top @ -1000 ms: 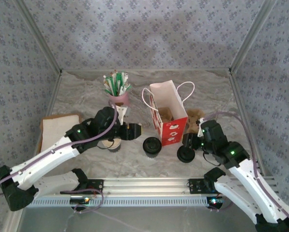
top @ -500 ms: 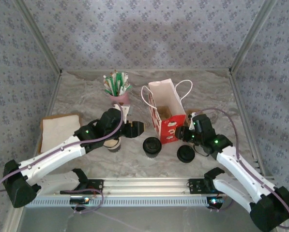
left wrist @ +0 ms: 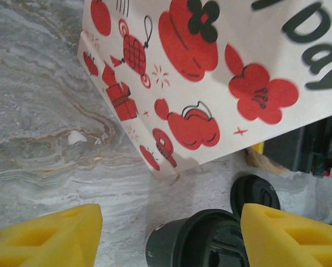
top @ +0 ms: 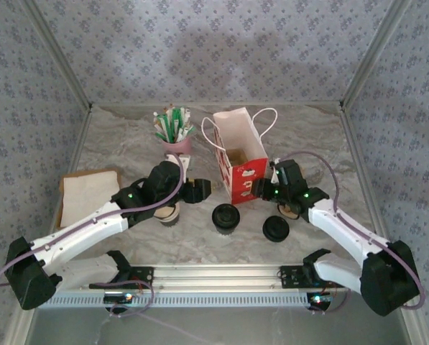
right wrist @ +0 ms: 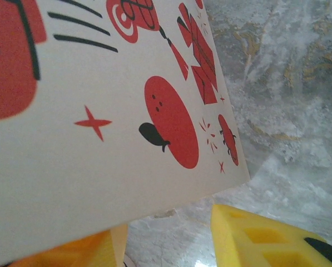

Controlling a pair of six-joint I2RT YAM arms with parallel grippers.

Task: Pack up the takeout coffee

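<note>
The takeout coffee [top: 169, 214] stands on the table, mostly hidden under my left arm, with a bit of its cream rim showing. The red-and-white bag [top: 238, 159] [left wrist: 210, 72] [right wrist: 99, 111] stands open-topped and leans to the left. My left gripper [top: 198, 190] [left wrist: 171, 222] is open just left of the bag and holds nothing; a dark lidded cup [top: 226, 218] [left wrist: 204, 242] sits below its fingers. My right gripper [top: 263, 190] [right wrist: 166, 233] is open at the bag's lower right corner, and the bag wall covers part of its left finger.
A loose black lid [top: 275, 228] [left wrist: 254, 192] lies right of the lidded cup. A pink cup of sticks [top: 174, 142] stands behind my left gripper. A flat cardboard sheet [top: 88, 194] lies at the left, and a tan piece [top: 289, 209] under my right arm.
My right arm has swung forward and left to the bag's base. The bag has shifted left and back. My left gripper has moved slightly toward the bag.
</note>
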